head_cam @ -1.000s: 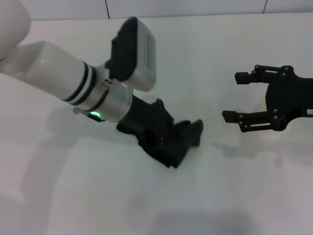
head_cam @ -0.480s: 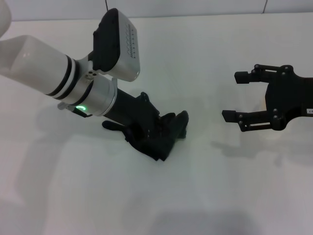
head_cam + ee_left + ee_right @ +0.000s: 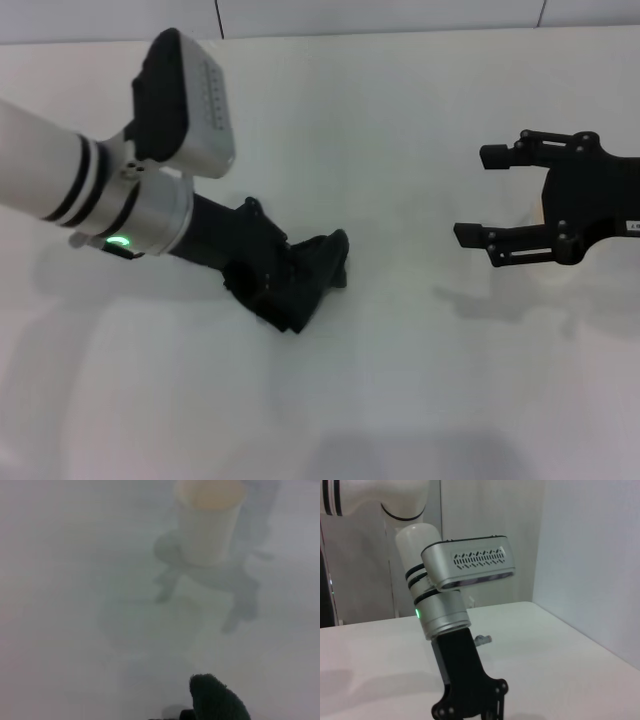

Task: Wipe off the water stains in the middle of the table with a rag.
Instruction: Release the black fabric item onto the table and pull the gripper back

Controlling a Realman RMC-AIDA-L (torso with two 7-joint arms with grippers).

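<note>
My left gripper (image 3: 300, 280) is shut on the black rag (image 3: 328, 258) and presses it onto the white table (image 3: 400, 120), left of the middle. The rag's tip shows in the left wrist view (image 3: 217, 702). No orange water stain shows on the table in any view. My right gripper (image 3: 475, 197) is open and hovers still at the right side. The right wrist view shows my left arm's wrist and black gripper body (image 3: 465, 680) over the table.
A white translucent cup (image 3: 207, 520) with an orange tint at its top shows hazily in the left wrist view, in front of the rag. A faint damp-looking sheen (image 3: 150, 620) lies on the table between them. A wall seam runs behind the table.
My left arm has dragged the rag across the table toward the left. The right gripper has not moved.
</note>
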